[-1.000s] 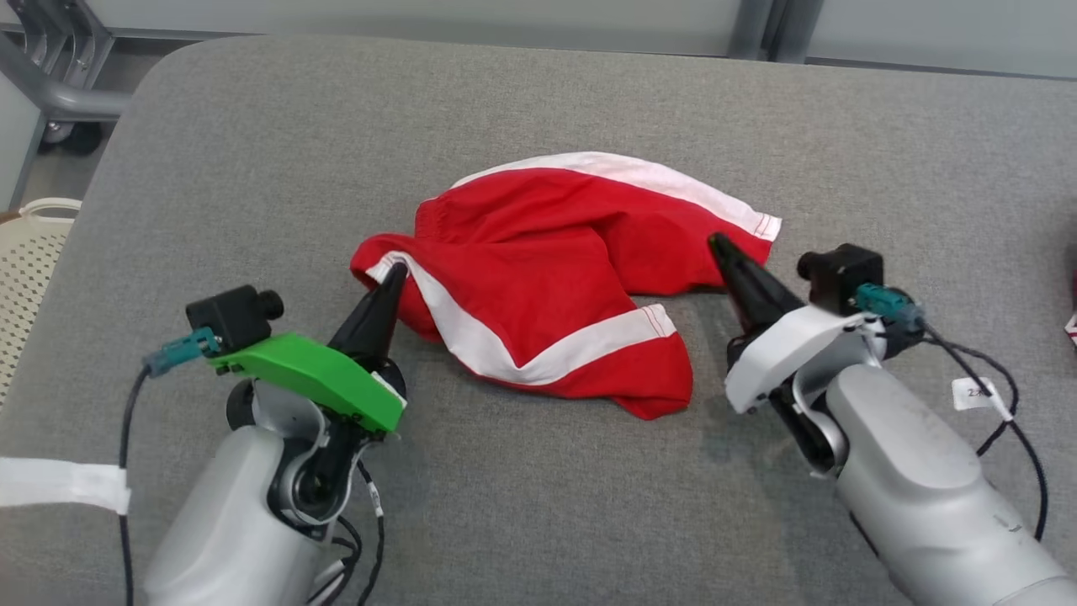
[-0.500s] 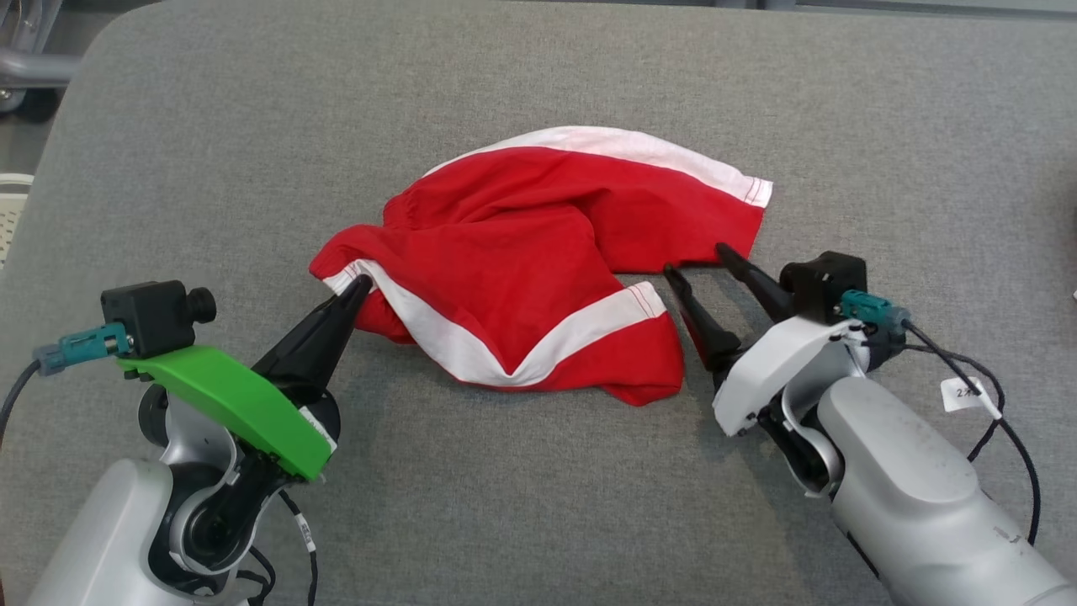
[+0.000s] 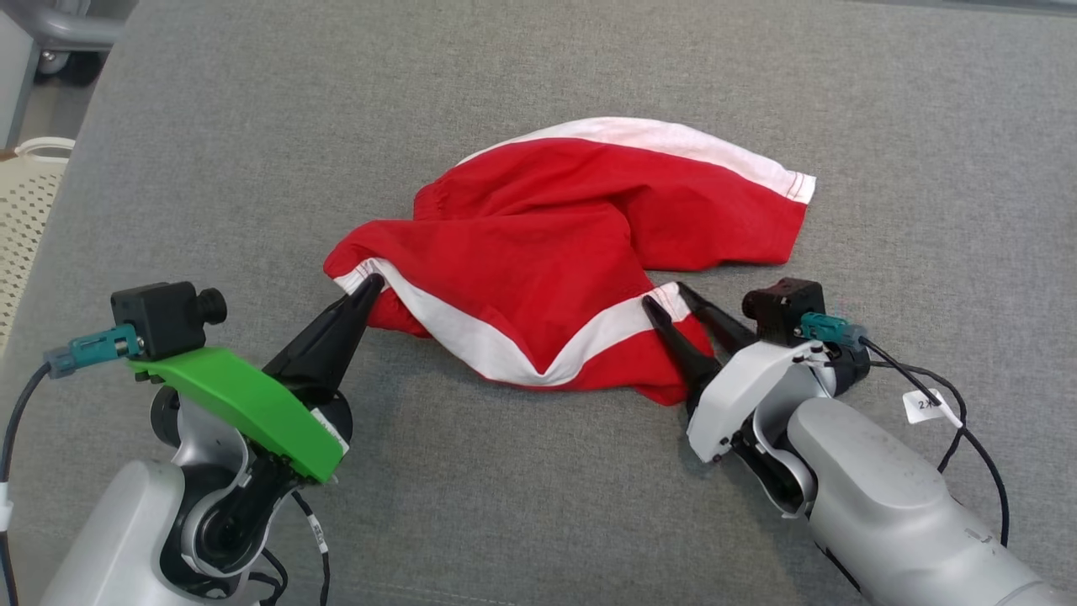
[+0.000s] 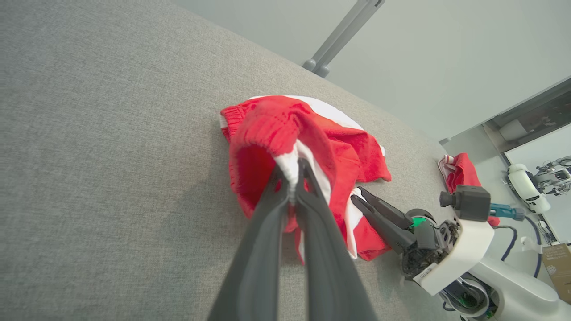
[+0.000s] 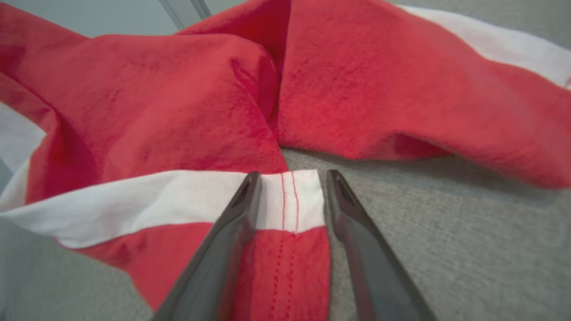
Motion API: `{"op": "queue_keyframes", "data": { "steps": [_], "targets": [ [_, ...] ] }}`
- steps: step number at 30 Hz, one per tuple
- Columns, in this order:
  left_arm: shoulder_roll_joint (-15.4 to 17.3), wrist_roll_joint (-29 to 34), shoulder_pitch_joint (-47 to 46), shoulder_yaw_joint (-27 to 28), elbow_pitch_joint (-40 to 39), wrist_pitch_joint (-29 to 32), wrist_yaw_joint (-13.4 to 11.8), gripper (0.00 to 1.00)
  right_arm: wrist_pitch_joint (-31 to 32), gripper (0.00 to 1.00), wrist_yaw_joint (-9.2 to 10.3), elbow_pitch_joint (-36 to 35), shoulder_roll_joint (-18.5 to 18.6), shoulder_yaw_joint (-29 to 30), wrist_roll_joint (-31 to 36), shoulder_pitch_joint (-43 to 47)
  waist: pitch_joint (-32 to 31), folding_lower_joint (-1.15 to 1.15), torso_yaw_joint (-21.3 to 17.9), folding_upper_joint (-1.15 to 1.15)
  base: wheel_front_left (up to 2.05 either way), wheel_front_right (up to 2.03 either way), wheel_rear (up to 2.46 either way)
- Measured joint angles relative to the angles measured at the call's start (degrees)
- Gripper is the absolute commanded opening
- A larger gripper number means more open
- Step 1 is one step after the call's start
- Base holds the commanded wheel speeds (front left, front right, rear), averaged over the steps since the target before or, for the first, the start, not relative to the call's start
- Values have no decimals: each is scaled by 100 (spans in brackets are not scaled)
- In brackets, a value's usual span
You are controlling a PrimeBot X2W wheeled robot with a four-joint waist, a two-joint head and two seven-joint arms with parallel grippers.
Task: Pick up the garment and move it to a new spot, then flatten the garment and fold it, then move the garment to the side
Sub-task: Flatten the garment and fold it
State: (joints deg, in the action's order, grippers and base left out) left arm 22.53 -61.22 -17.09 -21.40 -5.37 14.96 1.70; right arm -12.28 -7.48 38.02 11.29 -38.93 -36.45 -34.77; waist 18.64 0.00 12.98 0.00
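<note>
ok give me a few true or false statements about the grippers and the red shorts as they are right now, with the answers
1. The left gripper has its jaws shut on a white-trimmed edge of the red shorts. True.
2. The right gripper has its jaws shut on the cloth. False: they stand open, one on either side of the white hem band.
3. The shorts lie flat and neatly folded on the grey padded surface. False: they are crumpled and twisted.
4. A cream perforated basket stands beyond the surface's left edge. True.
</note>
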Motion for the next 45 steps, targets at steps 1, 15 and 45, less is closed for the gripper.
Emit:
{"op": "queue_keyframes", "data": {
  "steps": [1,15,45],
  "targets": [
    [-4,0,0,-2,14,-11,0,0,-1,0,0,-1,10,-53,-69,0,-22,0,9,0,0,0,0],
    [170,-148,187,328,-223,-124,-121,0,-135,0,0,-1072,945,271,-497,194,-283,0,-231,0,0,0,0],
    [-623,556,-6121,-690,3377,-1423,569,0,-105,0,-1,521,965,1606,211,-5081,406,1,-786,0,0,0,0]
  ]
}}
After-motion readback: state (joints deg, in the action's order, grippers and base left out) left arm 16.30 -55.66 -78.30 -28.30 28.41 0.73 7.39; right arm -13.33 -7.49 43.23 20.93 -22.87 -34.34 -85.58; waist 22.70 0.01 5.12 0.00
